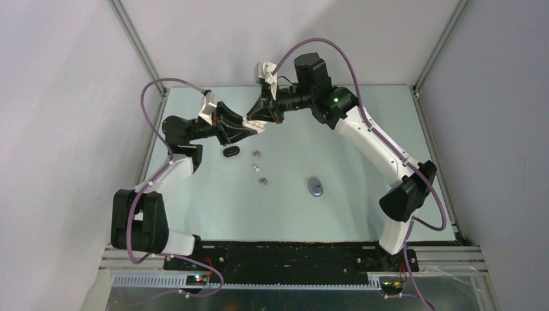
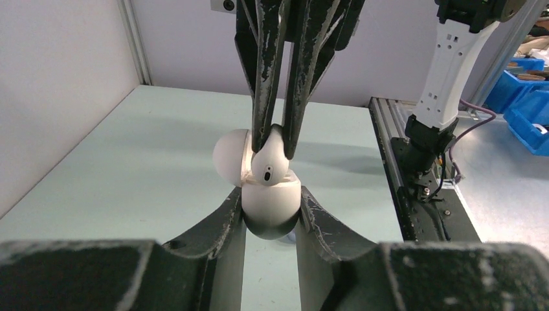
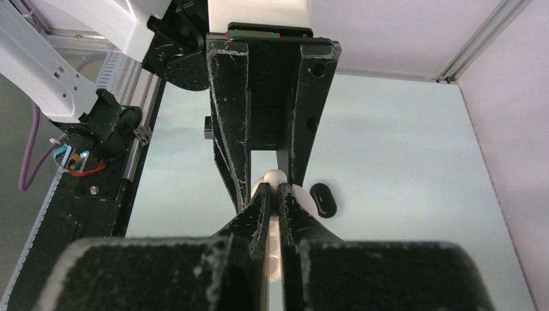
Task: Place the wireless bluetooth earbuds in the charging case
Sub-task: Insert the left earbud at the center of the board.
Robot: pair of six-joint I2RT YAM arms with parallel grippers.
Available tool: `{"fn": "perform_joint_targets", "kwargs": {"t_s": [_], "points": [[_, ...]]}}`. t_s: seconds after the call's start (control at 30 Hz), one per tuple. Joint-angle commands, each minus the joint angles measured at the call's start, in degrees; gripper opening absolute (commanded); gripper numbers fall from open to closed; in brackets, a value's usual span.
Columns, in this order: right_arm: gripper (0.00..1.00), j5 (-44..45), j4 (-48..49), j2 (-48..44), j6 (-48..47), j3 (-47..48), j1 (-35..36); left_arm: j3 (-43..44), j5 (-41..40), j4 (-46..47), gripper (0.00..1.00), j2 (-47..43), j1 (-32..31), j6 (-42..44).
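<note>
Table (image 1: 362, 162): pale green, walled in white on three sides, both arms reaching to the far-left part of it.
Left arm (image 1: 171, 175): stretched in from the left, meeting the other arm above the table.
Right arm (image 1: 375, 139): arched over from the right, nose to nose with the left one.
Left pincer (image 2: 272, 197): clamped on the white charging case (image 2: 272, 210), one finger on either side of the base, and the lid (image 2: 228, 155) is hinged open to the left.
Right pincer (image 2: 274, 146): squeezed tight on a white earbud (image 2: 270, 167), coming in nearly level from the right.
Black case (image 1: 231, 152): lying on the table just below the two pincers.
Grey oval case (image 1: 315, 186): off on its own, nearer mid-table.
Held earbud: right at the case's open mouth, against the rim; whether it is seated I cannot tell.
Loose buds: purple bud (image 1: 256, 153), white bud (image 1: 256, 168) and second purple bud (image 1: 263, 182), strung out on the table beside the black case.
</note>
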Motion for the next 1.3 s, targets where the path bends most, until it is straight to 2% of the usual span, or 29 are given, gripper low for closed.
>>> {"fn": "perform_joint_targets", "kwargs": {"t_s": [0.0, 0.33, 1.27], "points": [[0.00, -0.62, 1.64, -0.15, -0.28, 2.45, 0.61, 2.60, 0.61, 2.04, 0.00, -0.89, -0.91, 1.28], [0.00, 1.54, -4.36, -0.29, -6.87, 2.59, 1.26, 2.57, 0.28, 2.09, 0.00, -1.20, -0.87, 0.84], [0.00, 1.43, -4.61, -1.26, -5.11, 2.29, -1.97, 3.53, -0.71, 1.49, 0.00, 0.30, -0.96, 0.77]]}}
